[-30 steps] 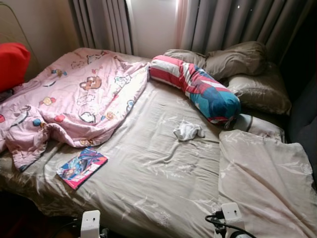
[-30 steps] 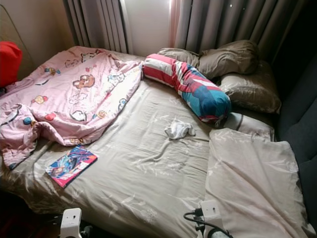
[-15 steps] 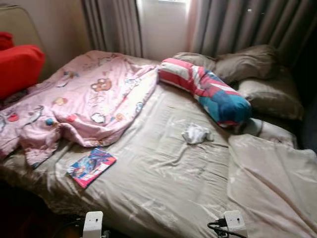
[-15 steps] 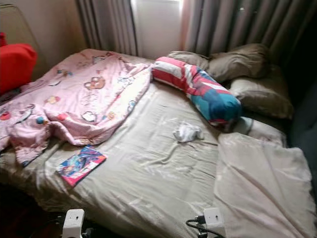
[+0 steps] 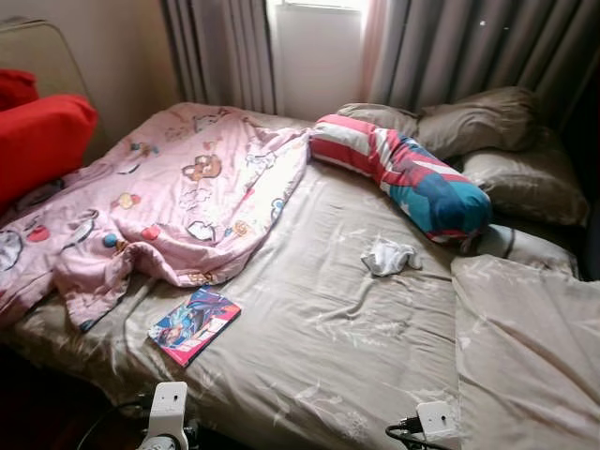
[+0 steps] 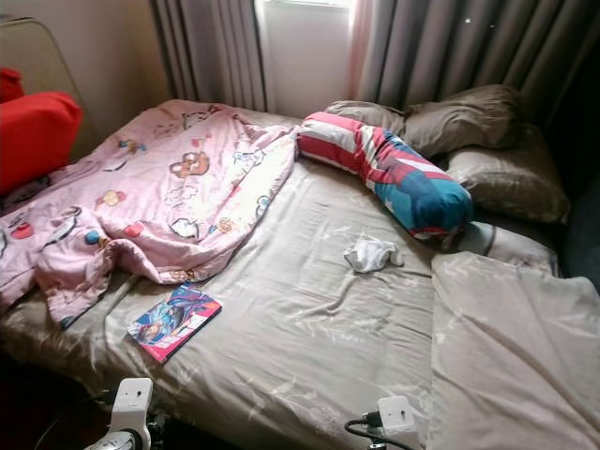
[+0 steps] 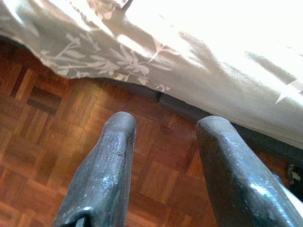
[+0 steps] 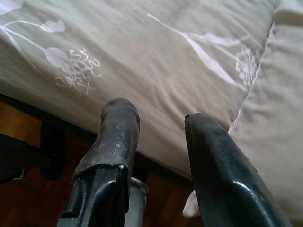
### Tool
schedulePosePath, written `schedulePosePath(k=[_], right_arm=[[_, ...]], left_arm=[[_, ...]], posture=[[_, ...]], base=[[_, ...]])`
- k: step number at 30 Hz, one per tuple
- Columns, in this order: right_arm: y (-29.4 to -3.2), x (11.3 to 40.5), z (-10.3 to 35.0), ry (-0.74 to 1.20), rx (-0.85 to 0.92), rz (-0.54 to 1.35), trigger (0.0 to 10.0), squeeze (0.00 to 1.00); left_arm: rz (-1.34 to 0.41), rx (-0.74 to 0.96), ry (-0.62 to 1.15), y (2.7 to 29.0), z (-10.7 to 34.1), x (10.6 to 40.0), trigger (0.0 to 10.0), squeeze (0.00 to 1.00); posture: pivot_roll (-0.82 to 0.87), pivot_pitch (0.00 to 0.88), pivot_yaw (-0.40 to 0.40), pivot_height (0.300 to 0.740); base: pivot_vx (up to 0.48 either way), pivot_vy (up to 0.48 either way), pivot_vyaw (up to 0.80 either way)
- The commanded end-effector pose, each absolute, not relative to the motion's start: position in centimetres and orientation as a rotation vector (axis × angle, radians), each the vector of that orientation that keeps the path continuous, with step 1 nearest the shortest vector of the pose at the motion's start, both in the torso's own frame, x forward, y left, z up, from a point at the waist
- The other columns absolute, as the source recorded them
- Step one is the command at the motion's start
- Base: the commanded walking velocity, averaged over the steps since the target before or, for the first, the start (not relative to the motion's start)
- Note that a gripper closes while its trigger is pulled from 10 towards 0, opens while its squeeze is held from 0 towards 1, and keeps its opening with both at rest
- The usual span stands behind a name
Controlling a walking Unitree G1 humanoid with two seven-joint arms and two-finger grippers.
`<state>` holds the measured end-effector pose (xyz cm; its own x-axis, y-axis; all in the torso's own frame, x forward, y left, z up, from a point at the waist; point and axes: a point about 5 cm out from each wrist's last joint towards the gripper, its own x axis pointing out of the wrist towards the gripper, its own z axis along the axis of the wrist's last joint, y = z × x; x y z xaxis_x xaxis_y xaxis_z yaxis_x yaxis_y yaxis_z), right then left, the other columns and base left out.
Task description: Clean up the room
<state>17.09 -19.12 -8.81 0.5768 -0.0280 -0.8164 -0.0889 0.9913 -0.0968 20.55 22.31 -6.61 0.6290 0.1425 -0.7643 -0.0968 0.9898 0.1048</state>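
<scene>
**Bed strewn with bedding, a book and a white cloth**

Bed (image 5: 328,319), covered with a beige leaf-printed sheet, takes up most of the room in front of the robot. A pink cartoon-print blanket (image 5: 159,206) lies rumpled over its left half, reaching the far edge by the grey curtains (image 5: 469,47). A folded beige cover (image 5: 525,356) lies along the bed's right side. A long bolster (image 5: 403,173) in red, white and teal stripes lies slantwise near the head end, touching the brown pillows (image 5: 487,141) heaped behind it. A red cushion (image 5: 37,136) sits off the bed's left edge, against the wall. A colourful book (image 5: 194,324) lies flat on the sheet near the front left corner, just beside the blanket's hem. A small crumpled white cloth (image 5: 389,256) rests on the bare sheet, near the bolster's teal end.

The left gripper (image 7: 163,156) hangs low beside the bed with its fingers spread apart and holding nothing, above a parquet wood floor (image 7: 42,137) and the sheet's hanging edge. The right gripper (image 8: 158,142) is likewise spread and unladen, pointing at the sheet at the bed's front edge.
</scene>
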Motion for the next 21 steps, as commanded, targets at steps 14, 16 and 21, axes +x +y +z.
schedulePosePath(k=[14,16,21], right_arm=[[-19.80,17.78,-8.43,0.953,-0.150,0.041,10.0,0.00],[-19.82,17.77,-8.44,0.956,-0.151,0.046,10.0,0.00],[-19.84,17.75,-8.45,0.959,-0.156,0.049,10.0,0.00]], left_arm=[[0.151,0.039,0.906,21.82,-6.91,20.31,10.0,0.00],[0.149,0.040,0.903,21.85,-6.85,20.41,10.0,0.00],[0.148,0.041,0.900,21.88,-6.81,20.46,10.0,0.00]], posture=[[-0.01,0.000,0.003,0.740],[-0.01,0.000,0.006,0.740],[-0.02,0.000,0.011,0.740]], base=[[0.000,0.350,0.00],[0.000,0.349,0.00],[0.000,0.349,0.00]])
